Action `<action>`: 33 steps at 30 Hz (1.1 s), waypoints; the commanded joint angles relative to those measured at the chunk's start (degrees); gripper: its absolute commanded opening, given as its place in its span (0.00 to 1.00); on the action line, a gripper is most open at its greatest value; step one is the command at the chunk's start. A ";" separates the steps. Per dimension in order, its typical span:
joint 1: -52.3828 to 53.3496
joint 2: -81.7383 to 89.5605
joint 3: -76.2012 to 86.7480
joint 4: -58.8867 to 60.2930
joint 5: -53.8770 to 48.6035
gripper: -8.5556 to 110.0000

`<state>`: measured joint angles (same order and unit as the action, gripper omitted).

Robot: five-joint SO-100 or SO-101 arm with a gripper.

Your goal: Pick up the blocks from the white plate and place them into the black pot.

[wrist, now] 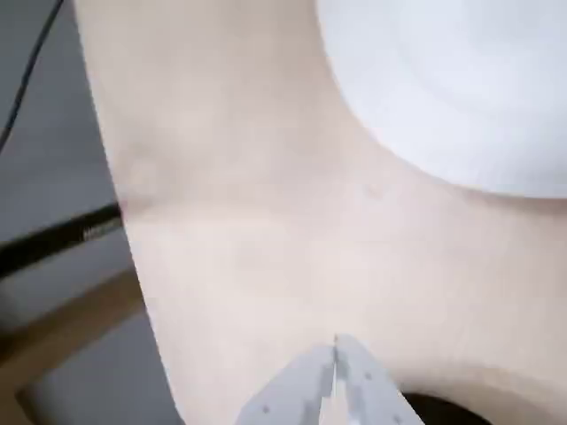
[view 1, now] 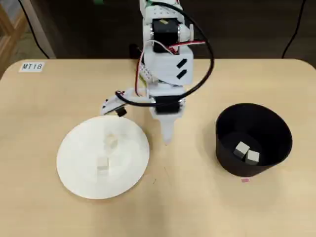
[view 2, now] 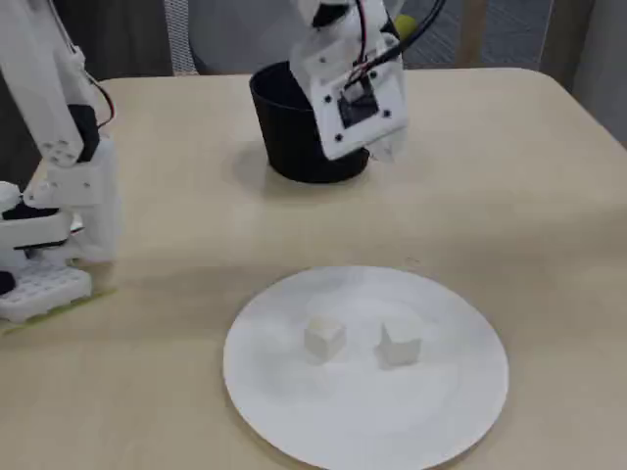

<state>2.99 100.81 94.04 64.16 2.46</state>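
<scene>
In the overhead view the white plate (view 1: 74, 168) is sitting on the left half of the table (view 1: 39, 123), nearer its front edge than its back edge. Two blocks are lying on it, close together near its middle: one block (view 1: 102, 164) toward the front, another block (view 1: 110, 141) just behind it and slightly to the right. Both look like plain cubes, so neither is offering a long axis to line the fingers up with.

To the right, the gripper (view 1: 167, 139) is hanging over bare tabletop just off the plate's right rim, its tip pointing toward the front edge. In the wrist view the gripper (wrist: 335, 341) is showing its two fingers pressed together to a point with nothing between them, so it is closed and carrying nothing. From that tip, both blocks are lying to the left in the overhead view, the rear one being the nearer. I judge the coming move is a short sideways reach over the rim, with the jaws needing to spread before descending.

Farther right, the black pot (view 1: 276, 148) is standing on the right half of the table, well apart from the plate. Two cubes (view 1: 246, 151) are resting side by side on its floor, touching. The gripper is sitting between plate and pot, closer to the plate.
</scene>
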 commanded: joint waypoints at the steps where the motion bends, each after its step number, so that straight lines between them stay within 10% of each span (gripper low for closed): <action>1: 3.87 -0.79 -3.34 -0.35 9.32 0.05; 22: 16.35 -16.08 -11.43 1.93 48.87 0.05; 33: 18.81 -24.70 -25.31 20.30 52.65 0.11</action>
<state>21.97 77.70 75.15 80.07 56.60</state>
